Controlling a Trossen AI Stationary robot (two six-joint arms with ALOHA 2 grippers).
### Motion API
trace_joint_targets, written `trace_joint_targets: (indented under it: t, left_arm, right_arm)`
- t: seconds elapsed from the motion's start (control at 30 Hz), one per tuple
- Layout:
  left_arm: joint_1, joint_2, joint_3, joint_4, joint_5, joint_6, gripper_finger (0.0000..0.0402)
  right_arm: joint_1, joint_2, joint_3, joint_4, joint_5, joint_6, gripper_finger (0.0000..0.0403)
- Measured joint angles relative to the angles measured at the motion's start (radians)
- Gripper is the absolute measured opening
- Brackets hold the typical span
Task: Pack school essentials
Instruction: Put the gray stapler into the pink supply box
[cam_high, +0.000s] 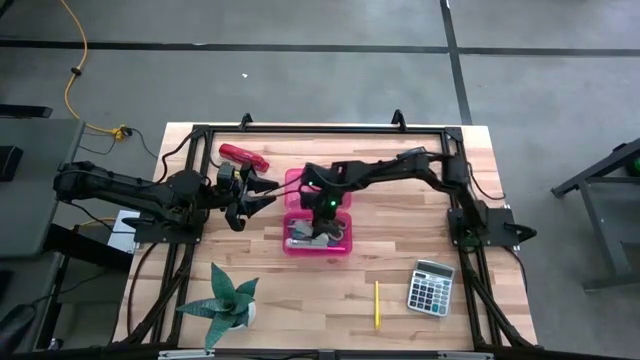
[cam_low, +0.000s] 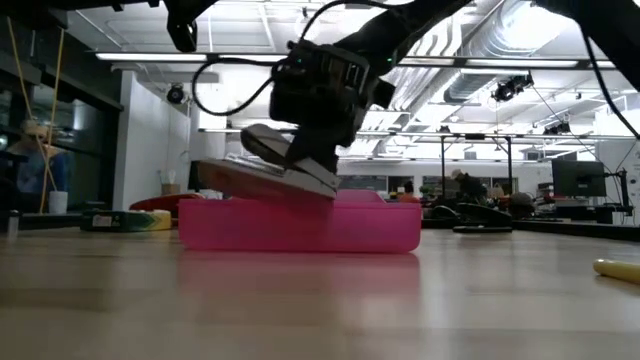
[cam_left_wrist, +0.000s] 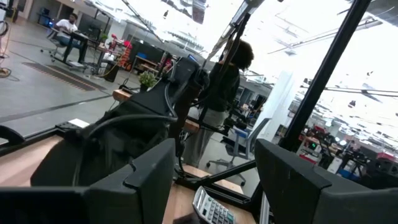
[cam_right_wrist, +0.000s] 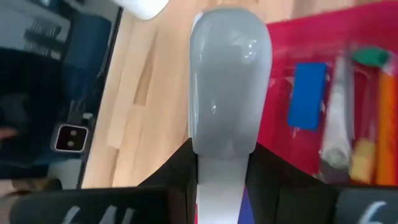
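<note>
The pink hinged case (cam_high: 318, 222) lies open at the table's middle. In the right wrist view it holds a blue piece (cam_right_wrist: 308, 96), an orange pencil (cam_right_wrist: 387, 124) and other small stationery. My right gripper (cam_high: 325, 212) hangs over the case, shut on a rounded grey block (cam_right_wrist: 229, 81) with a white underside (cam_low: 300, 165). A yellow pencil (cam_high: 377, 303) lies flat on the wood near the table's near edge. My left gripper (cam_high: 266, 193) hovers open just left of the case, pointing at it, and touches nothing. My right gripper pinches the grey block at its rear end (cam_right_wrist: 221, 163), one dark finger (cam_right_wrist: 171, 177) on each side, the fingers lying along it. It comes from above. The block is tilted over the case (cam_low: 300, 225), its low end near the rim; whether it touches I cannot tell.
A grey calculator (cam_high: 431, 287) sits near the table's right near corner. The green spiky plant (cam_high: 225, 305) stands at the left near corner. A red object (cam_high: 243, 155) lies just left of the case. Bare wood shows between plant and pencil.
</note>
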Motion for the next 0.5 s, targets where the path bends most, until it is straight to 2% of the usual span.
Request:
trace_joint_targets:
  t: [0.3,0.5]
  left_arm:
    - [0.0,0.0,0.0,0.0,-0.002,-0.003,0.0209]
    - [0.0,0.0,0.0,0.0,-0.002,-0.003,0.0209]
  right_arm:
    - [0.035,0.112,0.134,-0.09,0.013,-0.076,0.0083]
    - [0.032,0.12,0.135,-0.107,0.015,-0.08,0.0104]
